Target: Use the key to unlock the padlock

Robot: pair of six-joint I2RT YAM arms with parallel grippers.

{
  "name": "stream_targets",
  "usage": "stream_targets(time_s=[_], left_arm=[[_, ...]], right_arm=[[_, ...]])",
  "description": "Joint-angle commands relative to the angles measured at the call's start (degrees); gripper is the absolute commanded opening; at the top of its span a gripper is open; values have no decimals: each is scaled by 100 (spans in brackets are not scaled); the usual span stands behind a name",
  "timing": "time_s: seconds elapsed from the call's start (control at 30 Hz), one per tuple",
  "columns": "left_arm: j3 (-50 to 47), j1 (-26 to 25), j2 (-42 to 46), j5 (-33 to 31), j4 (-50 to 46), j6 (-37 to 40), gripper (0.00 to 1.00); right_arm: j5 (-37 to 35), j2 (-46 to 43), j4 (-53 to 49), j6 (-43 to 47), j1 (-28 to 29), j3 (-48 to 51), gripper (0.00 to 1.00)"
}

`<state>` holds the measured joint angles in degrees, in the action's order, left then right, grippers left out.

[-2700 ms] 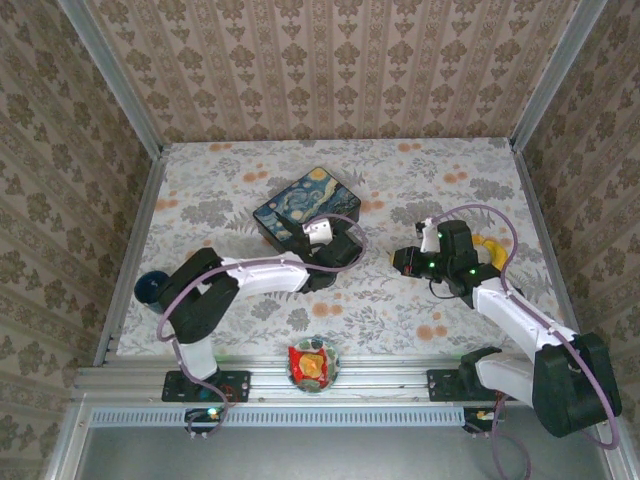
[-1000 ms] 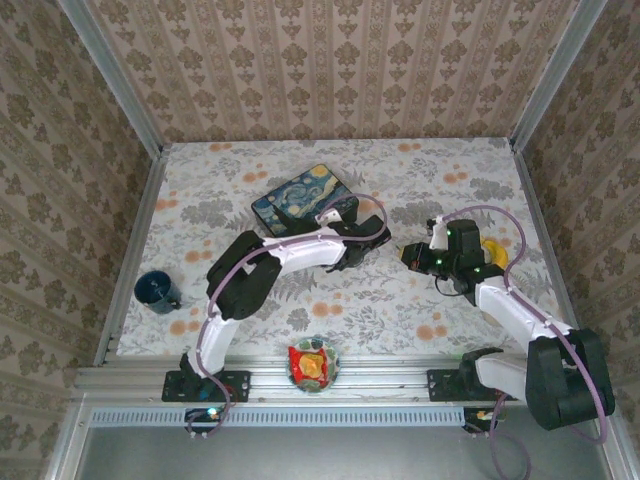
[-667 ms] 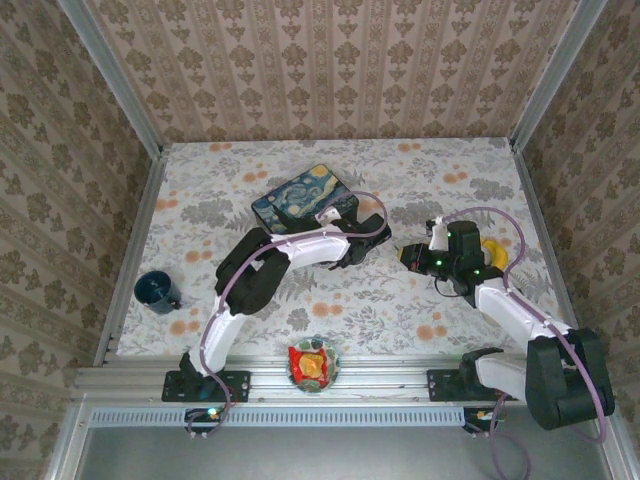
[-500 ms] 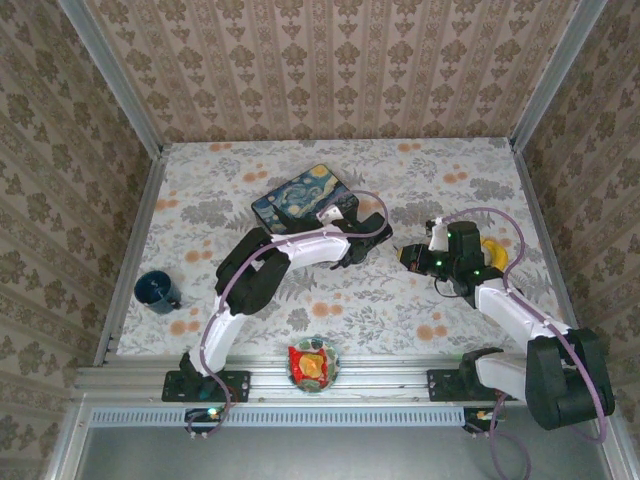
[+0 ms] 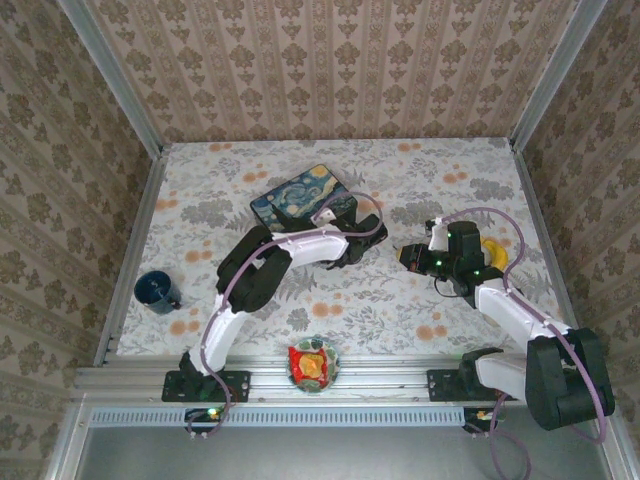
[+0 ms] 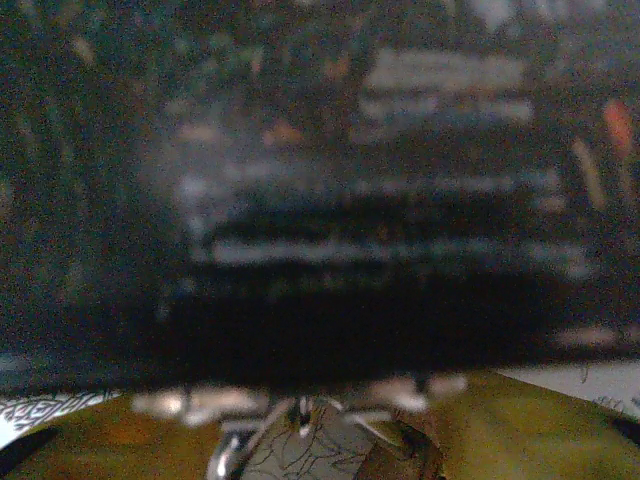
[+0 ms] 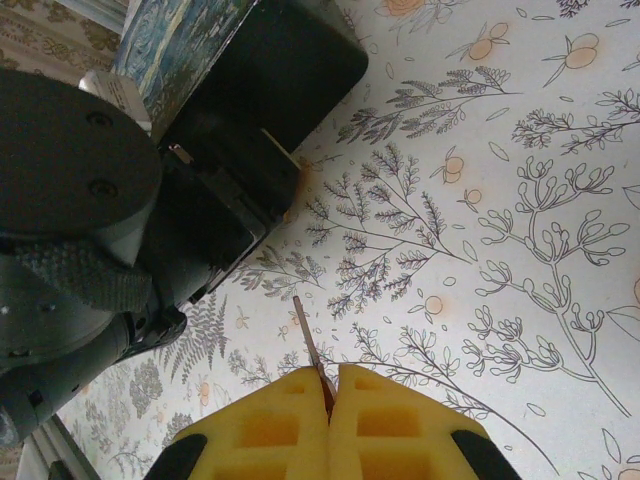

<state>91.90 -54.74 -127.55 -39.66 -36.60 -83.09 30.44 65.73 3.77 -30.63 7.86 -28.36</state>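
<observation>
Beside the painted tin (image 5: 290,200) on the flowered surface (image 5: 300,300), my left gripper (image 5: 360,250) sat low, and I could not tell how far open it was. My right gripper (image 7: 328,385) was pinched shut on the key (image 7: 305,335). A brass speck at the left gripper's tip was probably the padlock (image 7: 296,185). I judged the key not yet inserted. I could read no writing.

Fingers (image 7: 262,425) of the right gripper (image 7: 330,380) are yellow, the key (image 7: 304,335) between them silvery; ahead, a swirling blue-and-yellow tin (image 5: 295,195) on grey-leafed, orange-blossomed tablecloth (image 7: 520,200).
</observation>
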Motion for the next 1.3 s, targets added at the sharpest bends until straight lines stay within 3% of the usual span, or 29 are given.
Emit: stream_targets(time_s=[0.0,0.23,0.43,0.77,1.27], left_arm=[[-426,-79,450,172,-363,184,53],[-1084,-113,1188,327,-48,724,49],[-827,4,1200,696,163,1776,56],[-893,235,1155,1127,307,2271,58],[-919,352,972,1647,365,2474,44]], right_arm=[[121,-3,129,-74,-30,54,0],[94,50,189,-92,-30,32,0],[97,45,203,-119,-30,15,0],[64,-59,178,-146,-36,41,0],[39,-26,247,-172,-31,84,0]])
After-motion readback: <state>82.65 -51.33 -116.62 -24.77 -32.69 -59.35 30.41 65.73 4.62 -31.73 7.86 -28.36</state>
